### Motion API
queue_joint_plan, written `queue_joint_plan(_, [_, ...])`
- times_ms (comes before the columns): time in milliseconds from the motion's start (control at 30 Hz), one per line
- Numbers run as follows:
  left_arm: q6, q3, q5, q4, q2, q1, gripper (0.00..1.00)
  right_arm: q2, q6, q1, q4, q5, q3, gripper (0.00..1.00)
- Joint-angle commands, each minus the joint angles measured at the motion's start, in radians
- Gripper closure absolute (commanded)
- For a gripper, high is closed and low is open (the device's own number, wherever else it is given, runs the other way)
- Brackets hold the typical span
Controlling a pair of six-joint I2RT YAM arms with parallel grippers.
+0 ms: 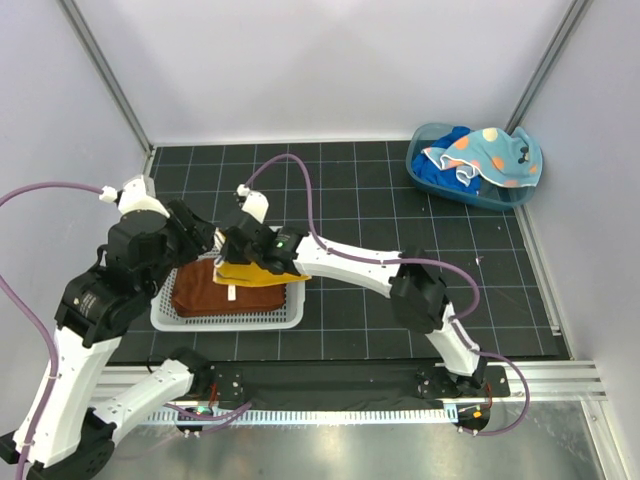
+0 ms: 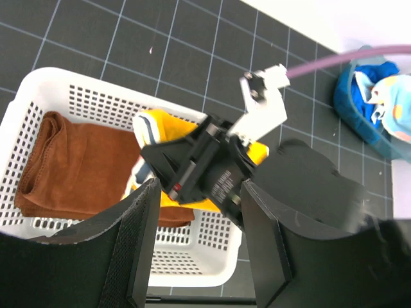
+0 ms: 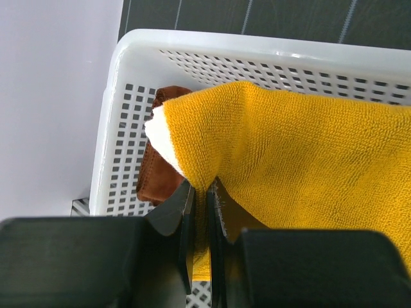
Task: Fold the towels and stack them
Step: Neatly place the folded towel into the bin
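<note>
Over the basket [image 1: 230, 322], the yellow towel [image 1: 245, 276] stretches lengthwise left to right.

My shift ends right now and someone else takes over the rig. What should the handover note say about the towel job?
Right end effector: shut on a fold of the yellow towel, holding it over the white basket.
Left end effector: open, empty, hovering above the basket.
Rust-brown towel: folded, lying in the basket, partly under the yellow one.
Spotted towel and royal blue towel: bunched in the blue tub, far right.
Done: brown towel folded and placed.
Left: set the yellow towel on the brown, then fold and stack the two from the tub.
</note>
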Motion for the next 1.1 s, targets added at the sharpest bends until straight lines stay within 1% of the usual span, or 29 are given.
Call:
queue_joint_plan(0, [0.027,-0.024,0.014,0.025,-0.012,0.004,0.43,0.042,0.010,0.008,0.072,-0.006,0.088,0.99])
queue_joint_plan(367, [0.045,-0.066,0.022,0.043,-0.003,0.004,0.43,0.191,0.030,0.008,0.019,-0.041,0.262,0.99])
queue_joint_plan(567, [0.047,-0.064,0.023,0.046,0.005,0.004,0.43,0.230,0.044,0.008,0.009,-0.058,0.303,0.99])
queue_joint_plan(800, [0.053,-0.052,0.016,0.040,0.012,0.003,0.43,0.227,0.060,0.023,0.011,-0.066,0.311,0.99])
queue_joint_plan(933, [0.055,-0.056,0.016,0.043,0.018,0.003,0.43,0.261,0.072,0.025,-0.006,-0.081,0.352,0.99])
queue_joint_plan(1067, [0.055,-0.061,0.014,0.048,0.024,0.004,0.42,0.287,0.090,0.030,0.002,-0.092,0.357,0.99])
